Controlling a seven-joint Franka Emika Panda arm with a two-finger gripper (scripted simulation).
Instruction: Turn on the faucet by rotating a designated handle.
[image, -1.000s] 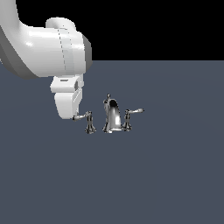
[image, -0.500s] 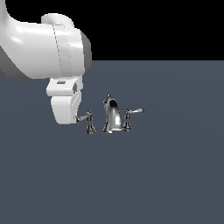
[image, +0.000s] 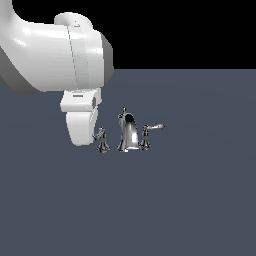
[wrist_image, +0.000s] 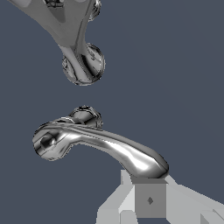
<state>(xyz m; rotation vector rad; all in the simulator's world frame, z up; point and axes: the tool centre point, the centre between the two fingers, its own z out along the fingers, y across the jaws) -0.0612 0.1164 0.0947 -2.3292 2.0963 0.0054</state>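
The chrome faucet (image: 128, 133) stands mid-scene as three pieces, with its arched spout (wrist_image: 79, 51) in the middle. The handle (image: 102, 141) is the piece on the exterior view's left; its long slim lever (wrist_image: 99, 145) runs out from a small flared post. My gripper (image: 93, 134) hangs right beside that lever, its white hand covering the lever's outer end. In the wrist view a grey fingertip (wrist_image: 149, 197) sits right against the lever's tip. The second finger cannot be made out, so the jaw gap is unclear.
The other handle (image: 148, 133), with its upturned lever, stands on the exterior view's right of the spout. My bulky white arm (image: 55, 55) fills the upper part of the exterior view's left. Everything rests on a flat dark grey floor (image: 190, 200).
The arm has swung in and looms larger, and the hand has sunk slightly. The handle's lever shows shorter beside the hand than before, as if turned a little.
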